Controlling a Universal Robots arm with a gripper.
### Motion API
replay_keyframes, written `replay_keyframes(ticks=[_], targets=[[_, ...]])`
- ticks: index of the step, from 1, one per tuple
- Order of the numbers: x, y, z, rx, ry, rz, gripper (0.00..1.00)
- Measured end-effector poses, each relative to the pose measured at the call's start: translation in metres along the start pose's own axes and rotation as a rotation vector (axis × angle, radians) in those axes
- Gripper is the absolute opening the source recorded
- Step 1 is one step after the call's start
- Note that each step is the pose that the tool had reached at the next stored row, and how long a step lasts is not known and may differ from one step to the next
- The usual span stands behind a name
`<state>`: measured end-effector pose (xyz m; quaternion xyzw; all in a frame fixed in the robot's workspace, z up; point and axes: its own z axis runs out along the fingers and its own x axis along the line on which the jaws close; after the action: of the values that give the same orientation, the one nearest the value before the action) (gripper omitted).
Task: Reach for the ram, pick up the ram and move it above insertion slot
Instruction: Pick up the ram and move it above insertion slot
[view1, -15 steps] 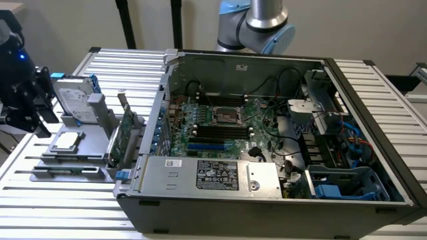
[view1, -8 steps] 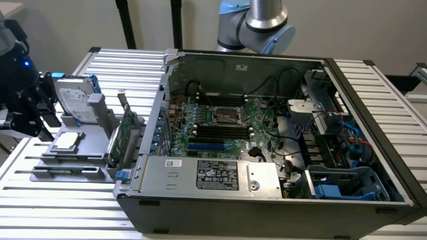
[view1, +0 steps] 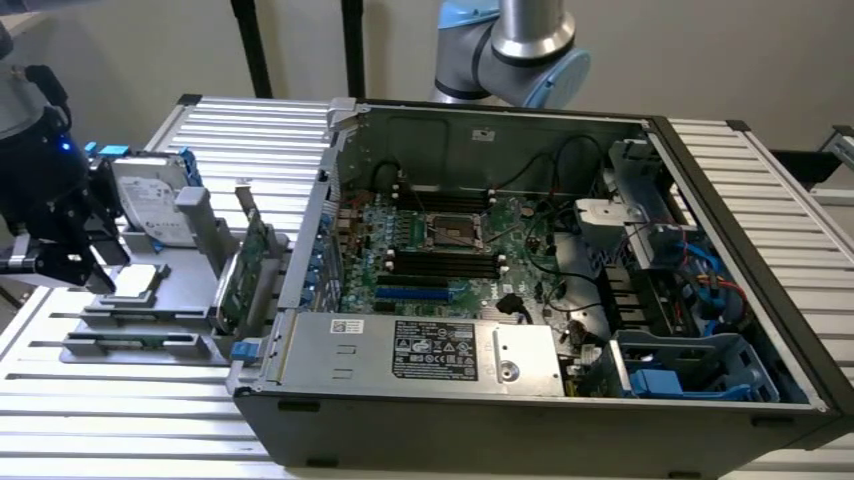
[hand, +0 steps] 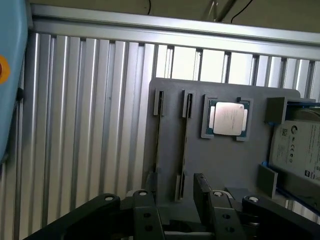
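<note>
arm joint (view1: 531, 45): was silver-grey metal, rounded, with a light blue cap
gripper (view1: 80, 258): was black, blocky, built of angular linkage bars
blue light (view1: 63, 147): glowed on the dark housing above the gripper
fingers (hand: 202, 192): were black, flat-sided
screws (hand: 217, 193): were silver, round-headed, at linkage pivots

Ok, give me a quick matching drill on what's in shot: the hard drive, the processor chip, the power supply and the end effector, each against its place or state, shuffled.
Things:
1. hard drive
2. processor chip
3. power supply
4. end effector

Places or states:
A. inside the computer case, along its near wall
B. open, above the grey holder
C. lying flat in a recess of the grey holder
D. propped upright in the grey holder

Pairs: 1-D, 2-C, 3-A, 4-B.
</note>
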<state>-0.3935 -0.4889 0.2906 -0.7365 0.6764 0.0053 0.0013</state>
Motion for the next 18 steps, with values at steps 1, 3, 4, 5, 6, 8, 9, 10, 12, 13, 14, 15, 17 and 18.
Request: replay_keyframes(ticks=[1, 3, 4, 5, 6, 8, 9, 10, 12, 13, 14, 15, 17, 18], targets=[[0.0, 0.0, 0.0017, -0.0002, 0.0001, 0.0, 0.42], [0.0, -0.0001, 0.0054, -0.0001, 0.0001, 0.0, 0.42], [0.0, -0.0001, 0.0072, -0.0002, 0.0001, 0.0, 0.42], [0.0, -0.0001, 0.0091, 0.0, 0.0, 0.0, 0.42], [0.0, -0.0001, 0.0109, 0.0, 0.0, 0.0, 0.42], [0.001, -0.0001, 0.0145, -0.0001, 0.0001, 0.0, 0.42], [0.001, -0.0001, 0.0163, -0.0001, 0.0001, 0.001, 0.42], [0.001, -0.0001, 0.018, -0.0002, 0.0001, 0.002, 0.42], [0.003, 0.0003, 0.0214, 0.0003, 0.0003, 0.009, 0.42], [0.005, 0.0005, 0.0235, 0.0016, 0.0, 0.012, 0.42], [0.006, 0.0007, 0.0252, 0.0022, 0.0002, 0.016, 0.42], [0.008, 0.0009, 0.0272, 0.0029, 0.0001, 0.019, 0.42], [0.01, 0.001, 0.0308, 0.003, 0.0001, 0.024, 0.42], [0.011, 0.0011, 0.0326, 0.003, 0.0001, 0.025, 0.42]])
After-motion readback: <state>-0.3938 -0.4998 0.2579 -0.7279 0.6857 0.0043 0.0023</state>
